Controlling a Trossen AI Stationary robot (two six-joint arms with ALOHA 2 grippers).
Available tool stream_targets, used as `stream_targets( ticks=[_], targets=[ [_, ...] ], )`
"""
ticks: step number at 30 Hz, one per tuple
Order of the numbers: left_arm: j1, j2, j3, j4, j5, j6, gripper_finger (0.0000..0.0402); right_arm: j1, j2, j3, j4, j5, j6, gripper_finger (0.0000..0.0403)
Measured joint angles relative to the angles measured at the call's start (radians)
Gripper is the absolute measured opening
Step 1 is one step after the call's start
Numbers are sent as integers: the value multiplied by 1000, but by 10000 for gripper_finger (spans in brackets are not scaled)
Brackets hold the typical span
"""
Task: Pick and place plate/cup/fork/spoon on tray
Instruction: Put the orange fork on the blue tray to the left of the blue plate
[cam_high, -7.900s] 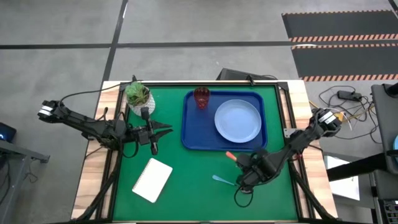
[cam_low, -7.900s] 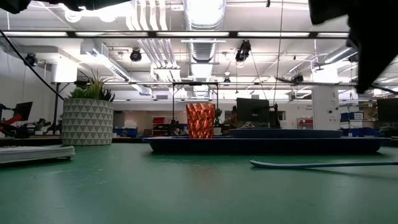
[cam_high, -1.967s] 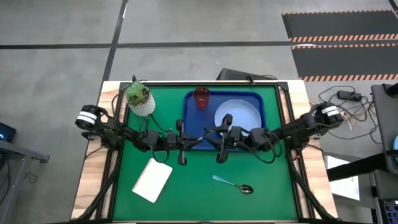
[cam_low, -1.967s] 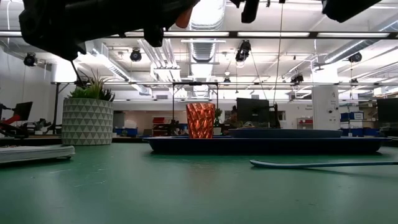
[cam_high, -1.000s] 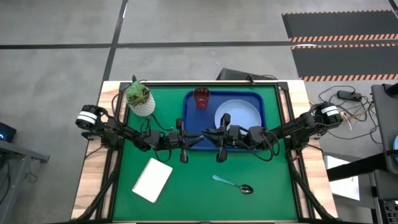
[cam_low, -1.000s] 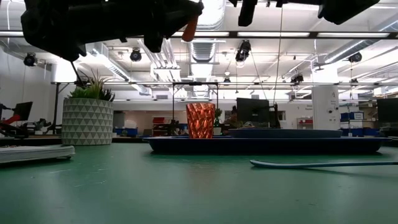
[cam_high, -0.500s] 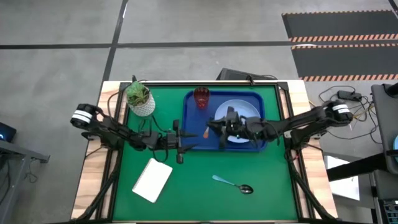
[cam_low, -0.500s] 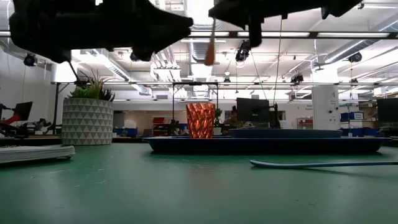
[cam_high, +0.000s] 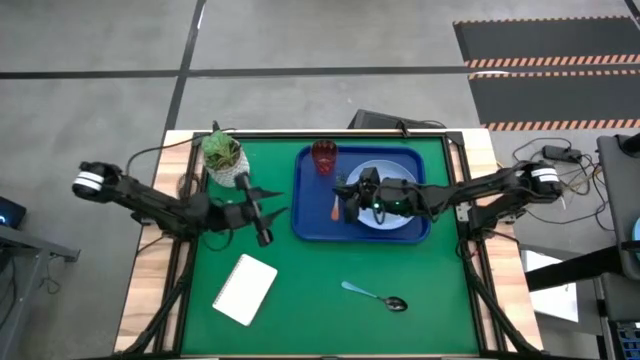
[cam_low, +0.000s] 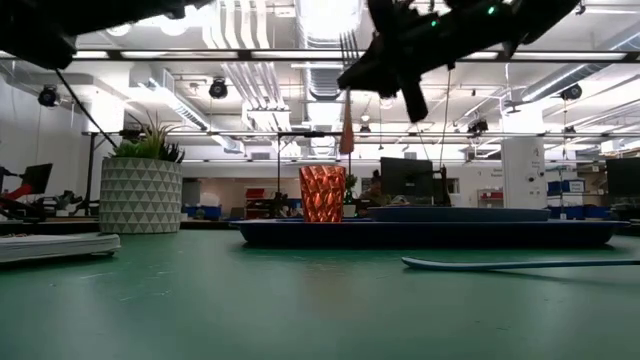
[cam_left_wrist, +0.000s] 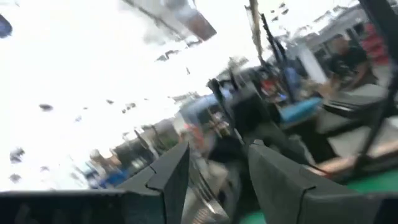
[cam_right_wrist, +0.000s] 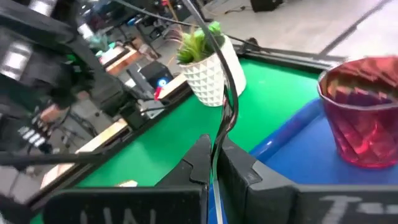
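The dark-blue tray (cam_high: 301, 226) lies at the table's far middle, with the red cup (cam_high: 324, 157) standing in its far left corner and the light-blue plate (cam_high: 397, 218) lying on it, partly hidden by my right arm. My right gripper (cam_high: 345, 195) hovers over the tray, shut on the orange-handled fork (cam_low: 346, 125). My left gripper (cam_high: 275, 213) stands open with nothing in it, left of the tray. The teal-handled spoon (cam_high: 375, 297) lies flat on the green mat near the front. My right gripper pinches the fork between its two fingers at the thin metal neck (cam_right_wrist: 217, 144), between tines and handle. The fingers come roughly level from the table's right and lie across the fork. The fork hangs clear above the tray, near upright, tines (cam_low: 349, 45) up and orange handle (cam_high: 334, 209) down.
A white pot with a green plant (cam_high: 224, 155) stands at the far left of the mat. A white notepad (cam_high: 245, 289) lies near the front left. Bare green mat lies between the notepad and the spoon.
My left gripper has opened, let go of the fork and drawn back toward the table's left edge. My right gripper, still shut on the fork, has carried it toward the far edge, over the tray's left part. The fork now hangs near upright.
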Motion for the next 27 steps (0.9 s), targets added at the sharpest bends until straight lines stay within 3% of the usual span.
stream_targets(
  ticks=[8,13,20,23,27],
  targets=[
    [0,-118,-40,-4,-40,43,146,-48,127,22,39,-8,222,8],
    [0,-143,-53,0,-45,43,146,-65,233,144,15,-27,204,8],
    [0,-188,-81,1,-46,45,146,-88,360,362,-283,-175,209,8],
    [0,-229,-98,2,-46,45,146,-90,393,435,-423,-192,223,8],
    [0,-293,-124,0,-71,45,146,-104,416,463,-456,-280,285,8]
  ],
)
